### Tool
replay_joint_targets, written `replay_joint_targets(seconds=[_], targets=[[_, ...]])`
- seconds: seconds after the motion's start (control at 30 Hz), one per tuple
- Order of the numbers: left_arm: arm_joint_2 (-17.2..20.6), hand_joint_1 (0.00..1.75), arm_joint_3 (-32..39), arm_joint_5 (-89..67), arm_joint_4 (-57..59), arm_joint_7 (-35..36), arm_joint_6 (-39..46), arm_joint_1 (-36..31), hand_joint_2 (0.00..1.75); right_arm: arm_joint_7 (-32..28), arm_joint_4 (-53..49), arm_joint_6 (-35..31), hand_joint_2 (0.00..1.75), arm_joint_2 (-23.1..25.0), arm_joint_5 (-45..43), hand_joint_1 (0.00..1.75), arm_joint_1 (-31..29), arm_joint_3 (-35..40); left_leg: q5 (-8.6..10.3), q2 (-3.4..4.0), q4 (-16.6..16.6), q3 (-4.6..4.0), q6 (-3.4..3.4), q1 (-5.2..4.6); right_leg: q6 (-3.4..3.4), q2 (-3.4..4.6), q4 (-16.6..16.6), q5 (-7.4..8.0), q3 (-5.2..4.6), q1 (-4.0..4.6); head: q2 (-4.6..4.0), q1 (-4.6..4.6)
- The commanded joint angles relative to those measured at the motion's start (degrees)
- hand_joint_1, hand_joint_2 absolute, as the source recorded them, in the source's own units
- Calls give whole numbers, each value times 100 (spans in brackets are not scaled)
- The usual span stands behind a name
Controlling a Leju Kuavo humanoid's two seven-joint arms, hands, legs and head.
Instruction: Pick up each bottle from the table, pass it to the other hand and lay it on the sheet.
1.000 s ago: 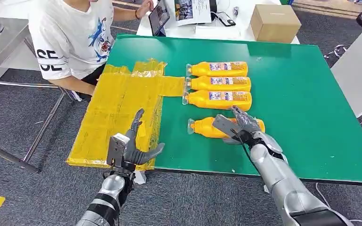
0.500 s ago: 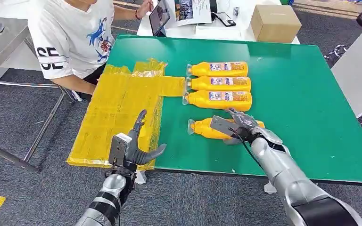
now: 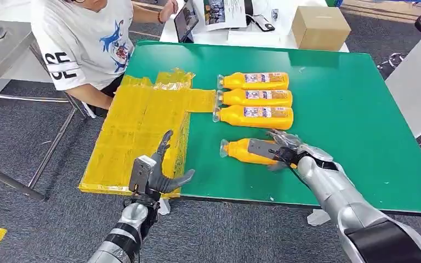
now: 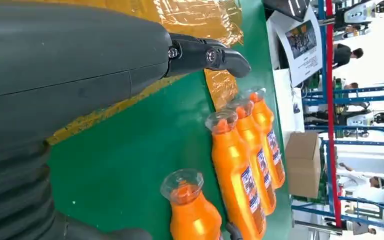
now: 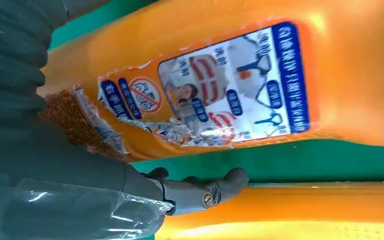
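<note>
The right hand (image 3: pixel 281 150) is open over the nearest orange bottle (image 3: pixel 246 151) lying on the green table (image 3: pixel 356 131), the left hand (image 3: pixel 156 172) waits spread by the yellow sheet (image 3: pixel 134 131), which holds no bottle; all four remain.

I read "SE" in black letters on the white shirt sleeve (image 3: pixel 59 61) of the person beside the tabletop. The bottle (image 5: pixel 240 85) under my right hand (image 3: pixel 285 150) carries a blue-and-white label (image 5: pixel 220 95) with small characters, too unclear for me to read.
</note>
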Motion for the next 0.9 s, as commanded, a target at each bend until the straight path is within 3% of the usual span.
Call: replay_joint_targets(seconds=[0.03,0.4,0.5,0.53,0.57,0.6,0.67,0.7,0.9], targets=[[112,0,9,4,411,12,19,-248,175,27,503,99,175,-50,-32,0,12,303,-4,-12,-7,28,-10,8,-11,-7,-9,-6,33,8,0,2],[93,0,-23,-17,442,25,32,-267,175,174,559,156,175,-109,-15,0,2,626,-5,-13,-9,40,-11,10,-12,-8,-13,-7,44,9,0,2],[60,0,0,23,451,27,-12,-252,175,260,600,250,175,-135,77,10,-67,808,-5,-15,-8,43,-11,11,-13,-10,-13,-7,48,10,0,0],[51,0,9,43,467,26,-30,-251,175,264,598,285,175,-147,71,26,-80,852,-3,-13,-6,34,-9,9,-10,-9,-10,-5,38,8,0,0],[40,0,22,67,484,18,-46,-246,175,310,596,309,175,-180,97,65,-97,928,-2,-12,-6,31,-8,6,-8,-9,-9,-4,35,6,0,2],[28,0,41,92,494,5,-57,-243,175,361,589,316,175,-206,132,129,-113,1025,-6,-13,-9,45,-11,10,-13,-8,-14,-7,50,10,0,-2],[21,0,55,111,493,-6,-66,-235,175,389,583,321,175,-233,165,175,-137,1099,-5,-16,-7,41,-10,9,-12,-12,-11,-7,46,8,0,0],[-3,0,107,165,437,-32,-57,-193,175,428,446,-29,175,-234,236,175,-84,1131,-4,-17,-8,42,-10,9,-11,-13,-12,-7,48,9,0,0],[5,0,141,156,281,-9,-61,-86,175,539,169,-378,175,-142,147,175,55,1041,-5,-3,-9,42,-10,8,-11,1,-13,-4,45,8,0,0]])
